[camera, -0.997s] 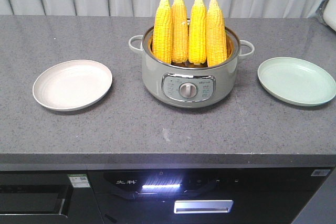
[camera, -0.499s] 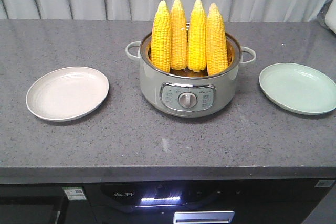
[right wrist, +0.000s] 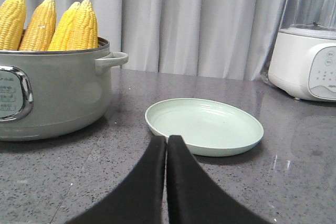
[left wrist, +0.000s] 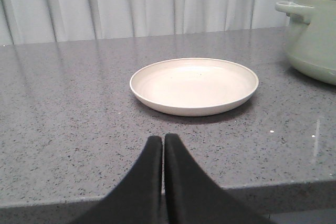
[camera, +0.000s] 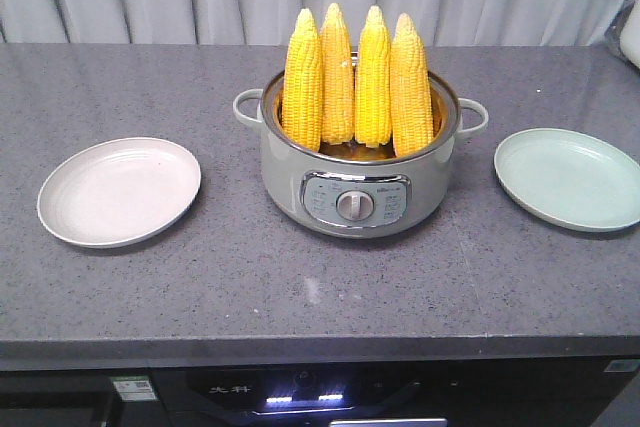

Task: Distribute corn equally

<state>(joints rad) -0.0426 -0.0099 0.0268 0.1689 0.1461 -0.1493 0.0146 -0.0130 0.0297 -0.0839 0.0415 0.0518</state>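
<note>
Several yellow corn cobs (camera: pixel 357 82) stand upright, tips up, in a grey-green electric pot (camera: pixel 358 187) at the middle of the counter. An empty cream plate (camera: pixel 118 192) lies to its left and an empty pale green plate (camera: pixel 568 177) to its right. In the left wrist view my left gripper (left wrist: pixel 163 139) is shut with nothing in it, just short of the cream plate (left wrist: pixel 194 85). My right gripper (right wrist: pixel 167 140) is also shut and empty, its tips close to the green plate (right wrist: pixel 205 126), with the corn (right wrist: pixel 52 24) off to the left. Neither gripper shows in the front view.
The grey stone counter (camera: pixel 300 277) ends at a front edge above dark appliances. A white blender base (right wrist: pixel 307 64) stands at the far right. Grey curtains hang behind.
The front view has shifted: pot and plates sit lower in the frame and the cabinet front has dropped mostly out of sight. Nothing on the counter has moved.
</note>
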